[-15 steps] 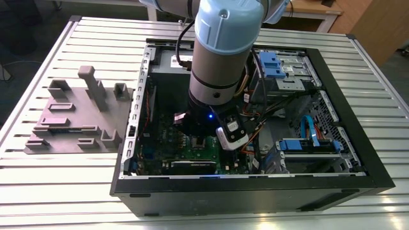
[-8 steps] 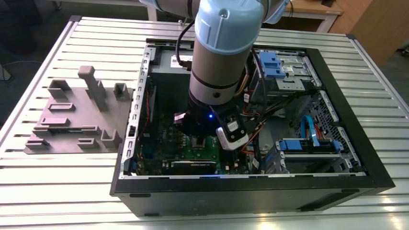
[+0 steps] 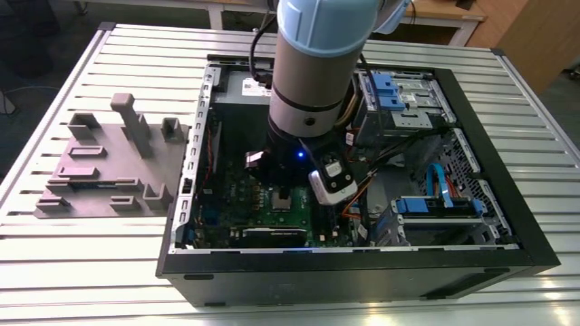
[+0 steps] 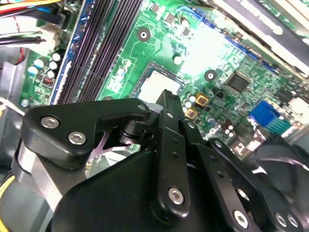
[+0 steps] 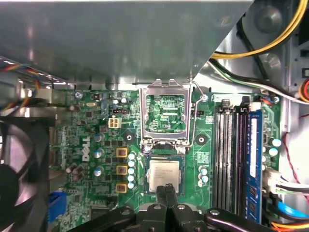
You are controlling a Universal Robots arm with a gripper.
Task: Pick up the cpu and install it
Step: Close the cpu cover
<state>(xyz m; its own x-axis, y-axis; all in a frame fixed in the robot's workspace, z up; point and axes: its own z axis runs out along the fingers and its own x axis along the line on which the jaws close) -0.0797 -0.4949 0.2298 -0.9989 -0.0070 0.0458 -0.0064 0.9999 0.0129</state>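
Note:
The cpu (image 5: 163,173), a small square chip with a shiny silver top, lies flat in its socket on the green motherboard (image 5: 96,193); the second wrist view shows it as a bright patch (image 4: 157,86). My gripper (image 5: 167,187) hangs right over the chip's edge with its two black fingers pressed together and nothing between them. Whether the tips touch the chip I cannot tell. The same fingers meet in a point (image 4: 166,99) just above the socket. In the exterior view the arm (image 3: 308,102) reaches straight down into the open computer case (image 3: 363,272).
The socket's metal load frame (image 5: 163,113) stands flipped up beside the chip, its lever wire alongside. Memory slots (image 5: 231,154), a black fan (image 5: 19,169) and a grey metal box (image 5: 120,38) ring the socket. Cables and blue drive brackets (image 3: 435,204) crowd the case; a grey fixture plate (image 3: 109,170) lies outside.

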